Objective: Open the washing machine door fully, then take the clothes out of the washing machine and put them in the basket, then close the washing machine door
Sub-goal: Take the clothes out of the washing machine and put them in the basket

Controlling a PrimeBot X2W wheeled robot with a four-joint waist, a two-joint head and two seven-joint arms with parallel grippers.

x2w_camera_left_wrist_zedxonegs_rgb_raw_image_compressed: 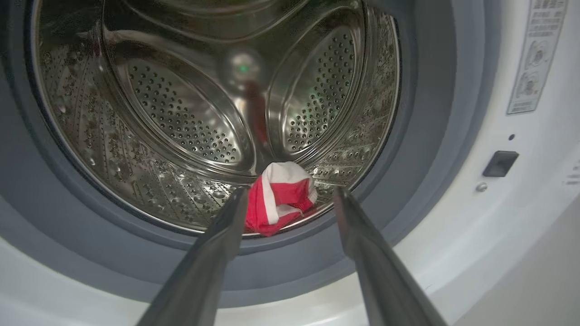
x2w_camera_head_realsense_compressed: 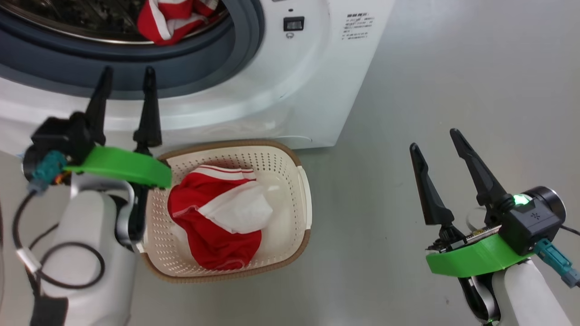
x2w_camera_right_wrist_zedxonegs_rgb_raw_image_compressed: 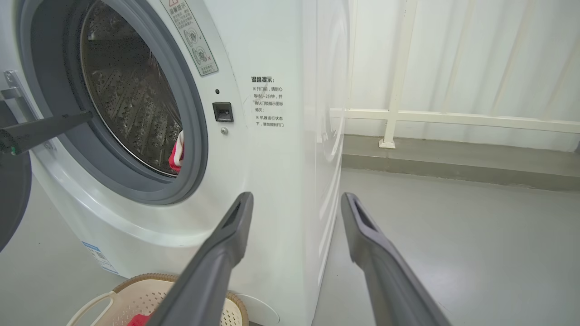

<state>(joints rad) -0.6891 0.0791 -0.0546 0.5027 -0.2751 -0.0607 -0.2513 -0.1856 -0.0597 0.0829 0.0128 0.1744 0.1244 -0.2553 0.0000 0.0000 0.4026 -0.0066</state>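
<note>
- The left gripper (x2w_camera_head_realsense_compressed: 128, 69) is hanging right in front of the washing machine (x2w_camera_head_realsense_compressed: 290, 90), pointing into its shiny drum (x2w_camera_left_wrist_zedxonegs_rgb_raw_image_compressed: 181, 113). Its two fingers are standing wide apart and holding nothing.
- Some red and white clothes (x2w_camera_left_wrist_zedxonegs_rgb_raw_image_compressed: 283, 199) are lying inside the washing machine, at the bottom front of the drum, just behind the grey ring (x2w_camera_left_wrist_zedxonegs_rgb_raw_image_compressed: 421, 136).
- In the left wrist view they are sitting straight ahead, between the two finger tips but farther in. They are bunched into a lump, so no long side is showing.
- The right gripper (x2w_camera_head_realsense_compressed: 433, 138) is waiting off to the right side of the washing machine, well apart from the drum. Its fingers are spread too, and empty.
- So the left arm is looking like the nearer one for the next grab, going straight in and a bit down.
- The basket (x2w_camera_head_realsense_compressed: 290, 156) is sitting on the floor (x2w_camera_head_realsense_compressed: 453, 68) just in front of the washing machine, below the grey ring, with more red clothes (x2w_camera_head_realsense_compressed: 208, 235) lying in it.
</note>
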